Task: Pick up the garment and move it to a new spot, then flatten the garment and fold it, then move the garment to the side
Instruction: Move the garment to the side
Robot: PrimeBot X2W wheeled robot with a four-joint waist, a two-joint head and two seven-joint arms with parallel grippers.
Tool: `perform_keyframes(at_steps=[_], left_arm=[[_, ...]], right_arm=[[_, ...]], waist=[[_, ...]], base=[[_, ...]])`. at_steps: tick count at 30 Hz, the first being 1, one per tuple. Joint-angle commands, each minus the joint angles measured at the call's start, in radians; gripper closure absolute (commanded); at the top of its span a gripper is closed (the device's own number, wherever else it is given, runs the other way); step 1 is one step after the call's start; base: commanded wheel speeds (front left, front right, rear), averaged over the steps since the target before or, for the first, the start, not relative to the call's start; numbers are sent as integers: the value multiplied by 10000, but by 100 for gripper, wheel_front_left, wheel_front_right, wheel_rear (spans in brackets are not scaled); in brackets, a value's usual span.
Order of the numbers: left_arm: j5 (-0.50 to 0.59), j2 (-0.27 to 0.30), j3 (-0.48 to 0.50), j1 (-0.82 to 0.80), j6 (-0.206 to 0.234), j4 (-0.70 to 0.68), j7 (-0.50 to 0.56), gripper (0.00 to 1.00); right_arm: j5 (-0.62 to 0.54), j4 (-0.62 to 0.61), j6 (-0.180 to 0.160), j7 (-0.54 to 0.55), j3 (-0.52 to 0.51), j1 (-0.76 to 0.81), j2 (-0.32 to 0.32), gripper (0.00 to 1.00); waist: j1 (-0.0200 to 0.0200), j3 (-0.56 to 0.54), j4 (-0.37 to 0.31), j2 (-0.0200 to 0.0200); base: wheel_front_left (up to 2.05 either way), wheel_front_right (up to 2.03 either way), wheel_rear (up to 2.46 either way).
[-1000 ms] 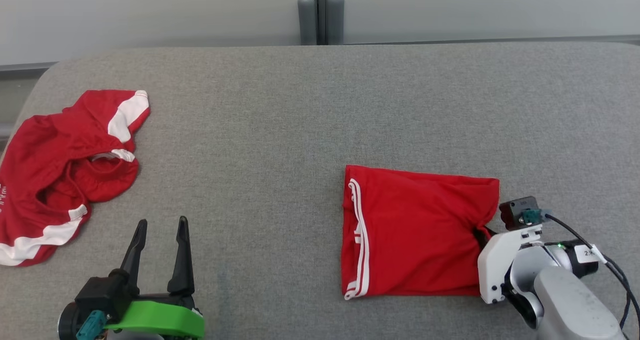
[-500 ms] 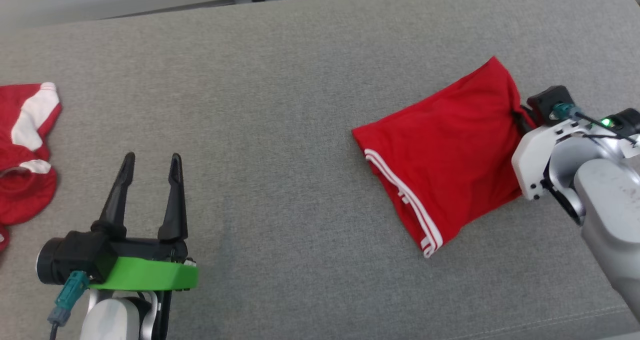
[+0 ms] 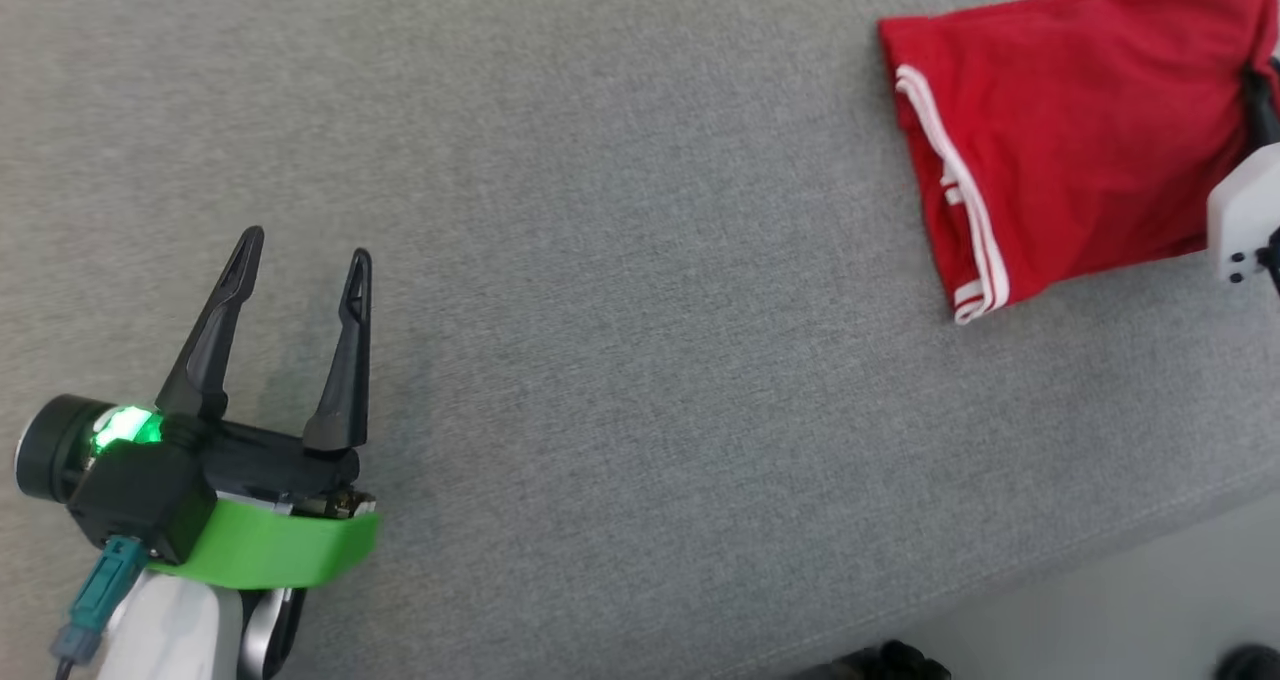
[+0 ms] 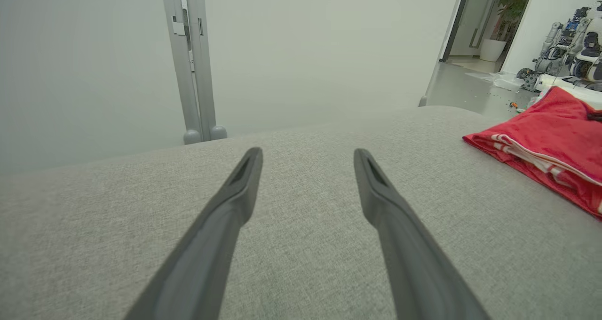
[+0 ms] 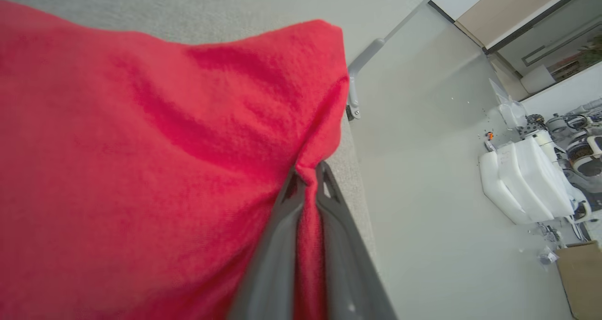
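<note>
The garment (image 3: 1070, 150) is red with white stripes along one hem and lies folded on the grey cushioned surface (image 3: 620, 290), at the head view's upper right. My right gripper (image 5: 308, 169) is shut on a pinched fold at the garment's (image 5: 141, 146) edge, and its white wrist mount (image 3: 1243, 215) shows at the right border. My left gripper (image 3: 305, 245) is open and holds nothing, low over bare surface at the lower left. In the left wrist view the left gripper (image 4: 308, 153) points across the surface, with the garment (image 4: 555, 122) far off to its right.
The surface's edge (image 3: 1000, 600) runs diagonally across the head view's lower right, with pale floor beyond. In the right wrist view that edge (image 5: 357, 207) lies just right of the fingers. A grey post (image 4: 193, 66) stands behind the surface; robot parts (image 4: 569, 42) crowd the far right.
The head camera has swung, so the whole picture shifted and the crumpled red clothes at the left left the view. My right gripper has dragged the garment rightward, turning it. The left gripper stays open.
</note>
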Motion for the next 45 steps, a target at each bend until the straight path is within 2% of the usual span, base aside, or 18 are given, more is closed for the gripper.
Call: perform_keyframes(at_steps=[1, 8, 13, 14, 15, 16, 17, 22, 26, 30, 37, 41, 45], left_arm=[[24, 185, 16, -99, 8, -144, -4, 0], [-57, 585, -117, 144, 8, -780, -4, 0], [-68, 616, -78, 298, 9, -962, -4, 0], [-89, 597, -75, 329, 9, -987, -3, 0], [-104, 562, -60, 323, 9, -992, -3, 0], [-128, 520, -35, 325, 9, -1002, -5, 0], [-132, 504, -14, 335, 9, -1004, -3, 0], [-169, 258, -43, 242, 9, -887, -3, 0], [-237, -115, -16, 183, 9, -660, -5, 0], [-258, -588, 275, 272, 9, -266, -5, 0], [-436, -1277, 926, 784, 13, 519, -3, 0], [-414, -1458, 1237, 1081, 13, 983, -3, 0], [-459, -1628, 1570, 1322, 13, 1607, -3, 0]], right_arm=[[-238, 75, -26, -175, -231, -226, 27, 100], [-2062, 213, -26, -966, -2027, -468, -38, 100], [-3175, -30, -26, -1257, -3045, -580, 132, 100], [-3521, -100, -26, -1353, -3230, -542, 169, 84], [-3702, -170, -26, -1407, -3358, -545, 190, 61], [-3915, -274, -26, -1484, -3498, -569, 218, 53], [-4084, -358, -26, -1534, -3647, -596, 273, 0], [-4796, -512, -26, -1724, -3813, -348, 544, 0], [-4752, -780, -26, -1816, -3746, -14, 789, 0], [-3646, -2187, -24, -1819, -3842, 823, 1356, 0], [-1011, -5296, -24, -1818, -3713, 3468, 2621, 0], [-102, -6356, -23, -1820, -3399, 4884, 3294, 0], [456, -6793, -23, -1821, -2786, 6104, 3761, 0]], waist=[[-2, 962, -734, -1], [-2, 1235, -510, -1], [-2, 1248, -212, -1], [-2, 1226, -112, -1], [-2, 1212, -39, -1], [-2, 1203, 34, -1], [-2, 1196, 84, -1], [-2, 962, 381, -1], [-2, 484, 692, -1], [-2, -268, 1052, -1], [-2, -1950, 1638, -1], [-2, -2743, 1889, -1], [-2, -3458, 2141, -1]], base=[[0, 0, 0], [0, 0, 0], [0, 0, 0], [0, 0, 0], [0, 0, 0], [0, 0, 0], [0, 0, 0], [0, 0, 0], [0, 0, 0], [0, 0, 0], [0, 0, 0], [0, 0, 0], [0, 0, 0]])
